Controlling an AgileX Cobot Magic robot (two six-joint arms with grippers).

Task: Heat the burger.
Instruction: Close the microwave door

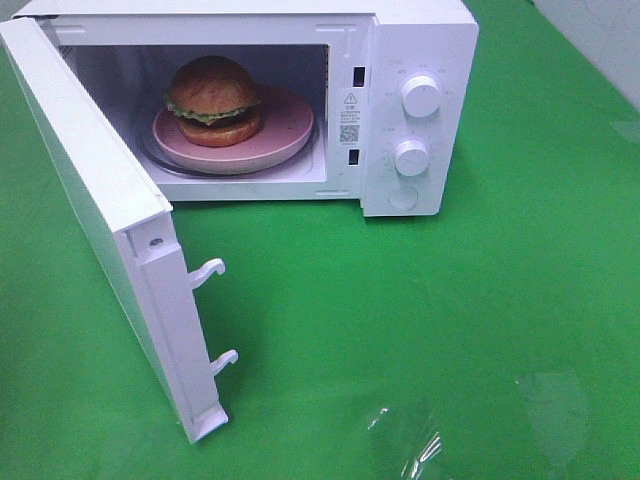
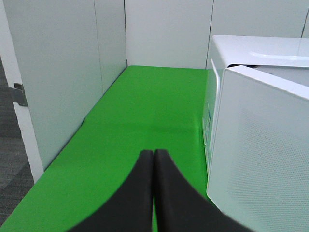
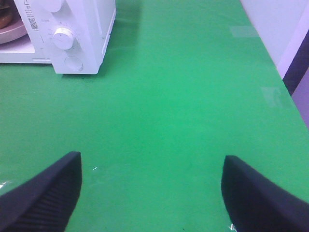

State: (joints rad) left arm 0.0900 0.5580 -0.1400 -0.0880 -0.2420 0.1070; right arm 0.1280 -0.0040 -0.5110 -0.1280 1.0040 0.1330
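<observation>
Brown-bunned burger (image 1: pixel 213 100) sits on its pink plate (image 1: pixel 290 142) inside the microwave (image 1: pixel 420 50), door (image 1: pixel 90 200) standing wide. Outside that door the left gripper (image 2: pixel 153 155) is pressed together; the right gripper (image 3: pixel 152 162), spread apart, hangs in front of the microwave. A hard shove could slide the microwave.

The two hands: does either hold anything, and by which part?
Nothing is held. The left hand is shut on nothing, the right hand is open and empty. The burger lies inside the microwave.
</observation>
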